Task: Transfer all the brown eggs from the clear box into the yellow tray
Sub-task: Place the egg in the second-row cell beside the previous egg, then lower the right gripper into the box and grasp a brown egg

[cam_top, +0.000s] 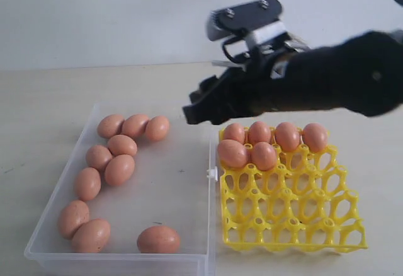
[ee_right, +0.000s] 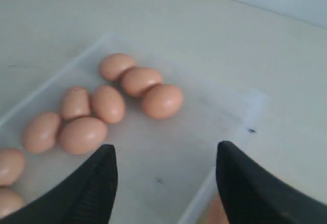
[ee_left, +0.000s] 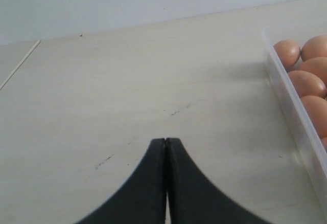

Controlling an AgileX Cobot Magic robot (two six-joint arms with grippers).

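Observation:
Several brown eggs [cam_top: 119,169] lie in the clear box [cam_top: 58,184], most along its left and far sides, one near the front wall. Several more eggs [cam_top: 264,155] sit in the far two rows of the yellow tray [cam_top: 296,225], right of the box. My right gripper [cam_top: 194,109] hangs open and empty above the far end of the seam between box and tray. In the right wrist view this gripper [ee_right: 165,150] is over bare box floor, with eggs [ee_right: 162,101] beyond its fingertips. My left gripper [ee_left: 166,141] is shut on nothing, over the table beside the box wall [ee_left: 292,109].
The pale wooden table [cam_top: 38,112] stretches left of and behind the box. A small white latch [cam_top: 213,174] sticks out of the box wall toward the tray. The tray's front rows of cups [cam_top: 277,216] hold nothing. A light wall rises behind the table.

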